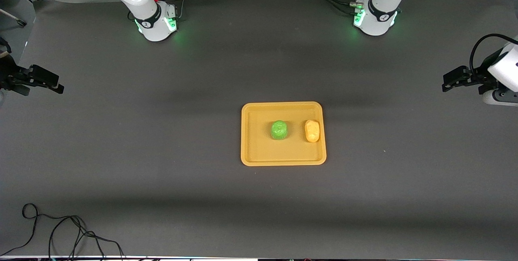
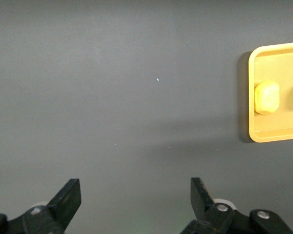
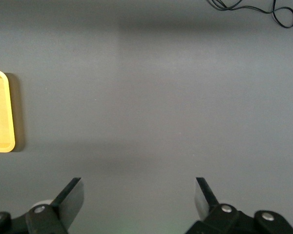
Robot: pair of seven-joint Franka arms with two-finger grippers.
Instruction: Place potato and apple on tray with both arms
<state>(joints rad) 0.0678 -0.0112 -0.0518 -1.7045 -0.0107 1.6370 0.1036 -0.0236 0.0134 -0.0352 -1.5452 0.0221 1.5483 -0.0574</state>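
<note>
On the tray point(image 1: 283, 160) at frame centre sit our apple point(image 1: 279, 130) and potato point(image 1: 312, 130), so we wait: left gripper point(image 1: 447, 83) and right gripper point(image 1: 56, 85), both spread empty, over the table point(image 1: 121, 151) ends

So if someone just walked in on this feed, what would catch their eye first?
The yellow-orange tray at mid-table, with the green apple near its centre and the potato beside it toward the left arm's end. Then both arms waiting at the table's ends, left gripper and right gripper open over bare mat.
</note>
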